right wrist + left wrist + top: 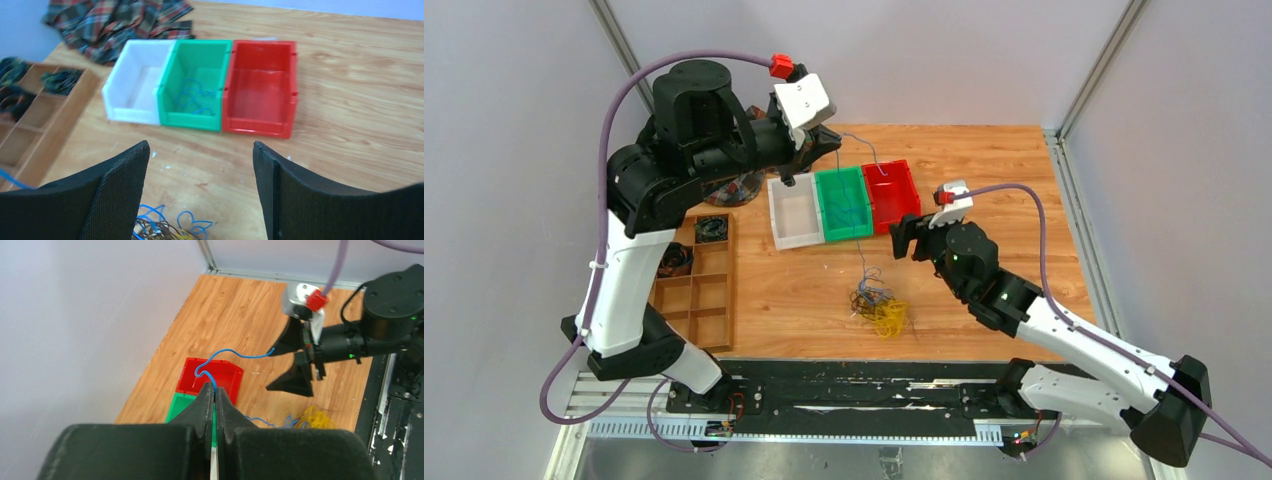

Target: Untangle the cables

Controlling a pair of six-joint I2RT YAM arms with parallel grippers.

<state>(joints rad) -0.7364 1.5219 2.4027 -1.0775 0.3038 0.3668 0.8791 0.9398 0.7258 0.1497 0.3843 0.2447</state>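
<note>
The cables [879, 308] lie in a small tangle of yellow, dark and blue strands on the wooden table, in front of the bins. My left gripper [827, 137] is raised high over the bins and shut on one thin blue cable [235, 354], which curls out past its fingertips. From the left gripper [215, 390] that blue cable [860, 255] hangs down to the tangle [312, 417]. My right gripper [907, 238] hovers beside the red bin, jaws wide open and empty. In the right wrist view the gripper [200, 150] sits just beyond the tangle [165, 227].
Three bins stand side by side: white [795, 212], green [842, 203] with blue cable inside, and red [892, 195]. A wooden compartment tray [699, 285] holding dark coils is at the left. A plaid cloth [120, 22] lies behind the bins.
</note>
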